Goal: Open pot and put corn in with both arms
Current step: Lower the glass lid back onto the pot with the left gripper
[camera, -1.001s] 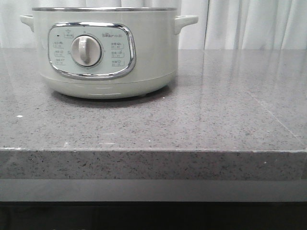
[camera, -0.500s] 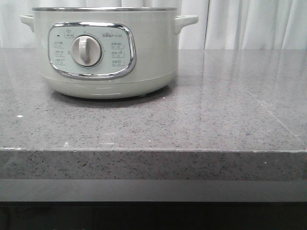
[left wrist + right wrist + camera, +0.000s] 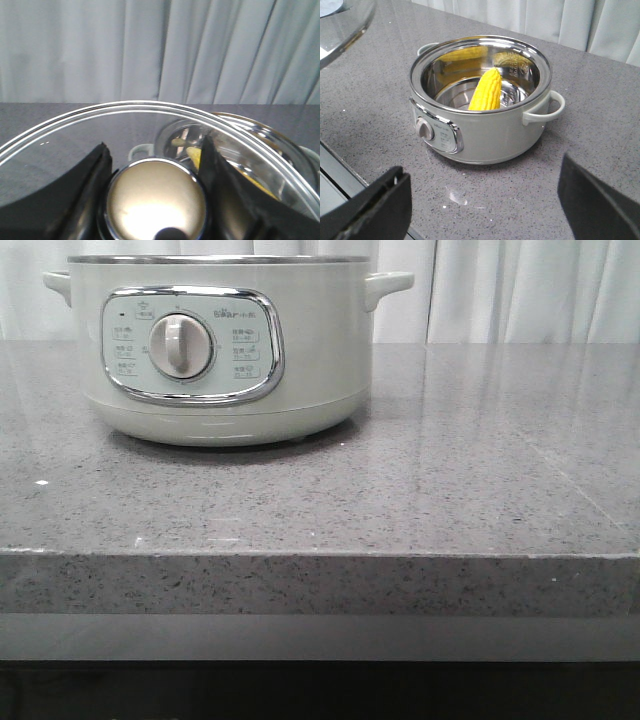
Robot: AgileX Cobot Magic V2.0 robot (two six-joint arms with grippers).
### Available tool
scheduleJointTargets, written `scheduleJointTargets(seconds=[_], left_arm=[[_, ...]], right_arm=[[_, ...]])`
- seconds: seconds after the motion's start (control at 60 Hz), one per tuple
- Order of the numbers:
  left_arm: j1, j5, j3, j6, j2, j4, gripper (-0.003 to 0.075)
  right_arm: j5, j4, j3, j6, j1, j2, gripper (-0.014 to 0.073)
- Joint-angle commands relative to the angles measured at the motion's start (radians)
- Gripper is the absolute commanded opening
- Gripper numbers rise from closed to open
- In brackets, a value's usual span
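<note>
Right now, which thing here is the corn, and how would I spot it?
Find the big pale cooking pot on the grey stone counter. Leaning inside its shiny metal bowl is the corn, the only bright yellow, knobbly thing there.

Corn [image 3: 486, 90] leaning inside open pot [image 3: 485, 130]

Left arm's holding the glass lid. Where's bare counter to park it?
Widest bare patch: countertop right of the pot, out to the right edge. A narrower strip runs between pot and front edge. The pot's mouth holds the corn. Lid sits in the left gripper.
</note>
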Motion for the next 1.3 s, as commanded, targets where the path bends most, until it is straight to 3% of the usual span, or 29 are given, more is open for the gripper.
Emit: scheduleJointTargets(seconds=[0.0, 0.35, 0.851, 1.284], left_arm=[[-0.073, -0.176, -0.073, 0.0, 0.041, -0.014, 0.0221], [-0.254, -0.176, -0.303, 0.0, 0.335, -0.014, 0.0221], [-0.249, -0.08, -0.637, 0.0, 0.681, 0.054, 0.0221], [-0.223, -0.107, -0.679, 0.0, 0.815, 0.054, 0.0221]], right_arm=[[-0.083, -0.006, -0.026, -0.007, -0.005, -0.007, 0.0612], [-0.083, -0.006, -0.026, -0.007, -0.005, -0.007, 0.0612], [-0.083, -0.006, -0.026, -0.007, -0.005, -0.007, 0.0612], [-0.083, -0.006, -0.026, -0.007, -0.005, -0.007, 0.0612]])
